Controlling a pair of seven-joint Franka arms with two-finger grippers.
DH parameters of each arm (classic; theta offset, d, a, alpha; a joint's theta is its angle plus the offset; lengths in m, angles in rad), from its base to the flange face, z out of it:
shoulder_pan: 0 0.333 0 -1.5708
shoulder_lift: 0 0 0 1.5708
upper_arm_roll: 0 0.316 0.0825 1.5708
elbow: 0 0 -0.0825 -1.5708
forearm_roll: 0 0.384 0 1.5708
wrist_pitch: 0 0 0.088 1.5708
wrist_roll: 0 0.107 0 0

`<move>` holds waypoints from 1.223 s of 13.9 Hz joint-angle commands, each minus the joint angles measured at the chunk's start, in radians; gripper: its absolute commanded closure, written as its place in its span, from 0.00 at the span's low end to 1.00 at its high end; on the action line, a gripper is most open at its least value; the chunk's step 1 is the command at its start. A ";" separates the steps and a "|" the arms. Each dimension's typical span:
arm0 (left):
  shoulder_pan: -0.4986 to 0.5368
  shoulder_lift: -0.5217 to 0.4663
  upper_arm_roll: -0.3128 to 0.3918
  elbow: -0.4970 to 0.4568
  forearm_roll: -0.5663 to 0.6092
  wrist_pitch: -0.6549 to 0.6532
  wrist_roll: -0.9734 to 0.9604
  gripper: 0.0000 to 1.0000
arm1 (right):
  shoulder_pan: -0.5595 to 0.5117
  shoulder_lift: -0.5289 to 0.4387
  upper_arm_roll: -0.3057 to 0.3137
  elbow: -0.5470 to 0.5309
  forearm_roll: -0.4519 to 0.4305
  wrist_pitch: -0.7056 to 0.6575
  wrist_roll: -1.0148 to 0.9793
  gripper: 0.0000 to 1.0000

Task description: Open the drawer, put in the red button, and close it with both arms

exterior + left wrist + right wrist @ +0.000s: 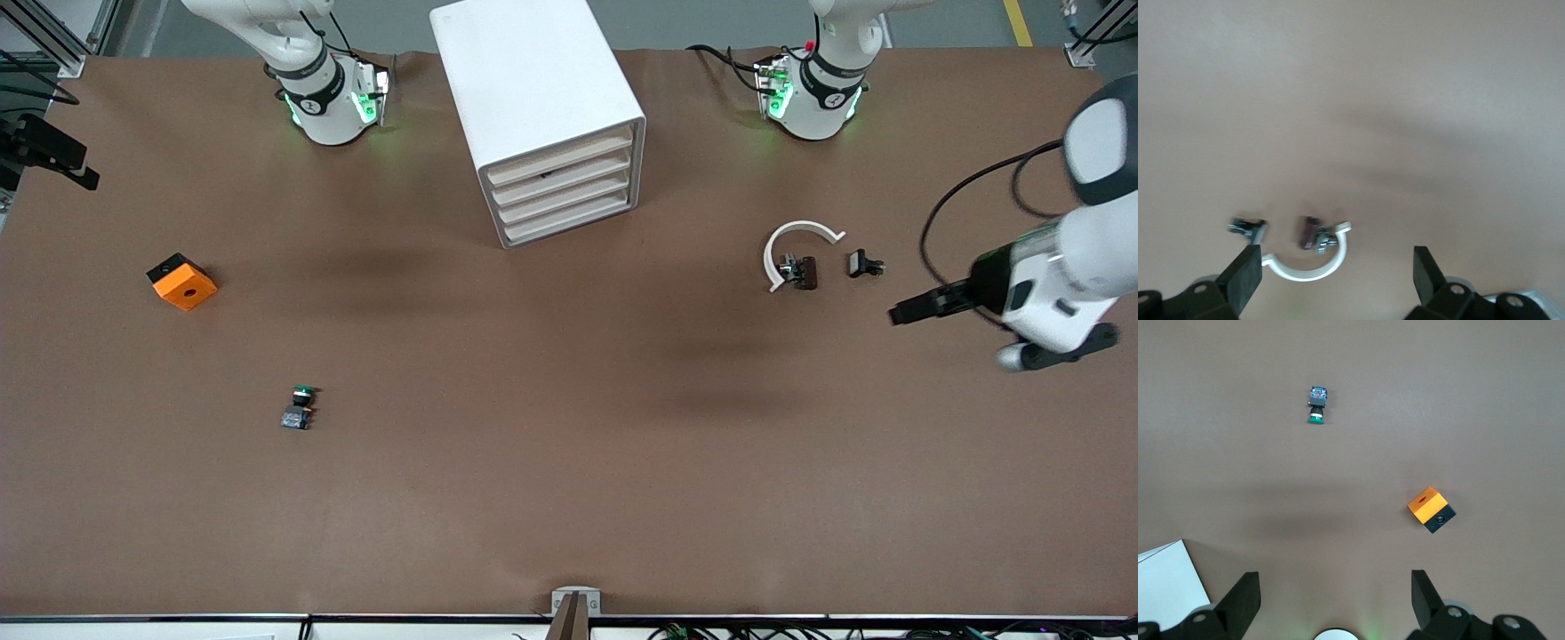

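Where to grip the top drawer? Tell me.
Pinch the top drawer's front lip, coming at the cabinet's front: no handle shows, only that thin edge. The open left gripper, over the table's left-arm end, seems better placed; the open right gripper waits.

- The drawer (562, 149), the topmost cream tray in the white cabinet (533, 80), is shut, near the bases' edge
- The red button (803, 272) lies on its side toward the left arm's end
- The left gripper (900, 313) hangs over that end, fingers apart
- The right gripper (1331, 600) is likewise spread
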 commanded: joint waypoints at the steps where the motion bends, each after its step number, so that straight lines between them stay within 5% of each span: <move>1: 0.094 -0.129 -0.017 -0.135 0.013 0.000 0.169 0.00 | -0.018 -0.020 0.008 -0.019 0.009 0.006 -0.021 0.00; 5: 0.162 -0.228 -0.017 -0.237 0.003 0.050 0.312 0.00 | -0.020 -0.020 0.008 -0.019 0.036 0.006 -0.010 0.00; 10: 0.122 -0.220 0.003 -0.153 0.006 0.084 0.337 0.00 | -0.020 -0.020 0.007 -0.019 0.036 0.002 -0.012 0.00; 14: -0.207 -0.190 0.328 -0.074 0.009 0.084 0.335 0.00 | -0.020 -0.020 0.007 -0.019 0.036 0.005 -0.013 0.00; 17: -0.252 -0.167 0.365 -0.048 0.011 0.084 0.334 0.00 | -0.020 -0.022 0.008 -0.019 0.035 0.003 -0.013 0.00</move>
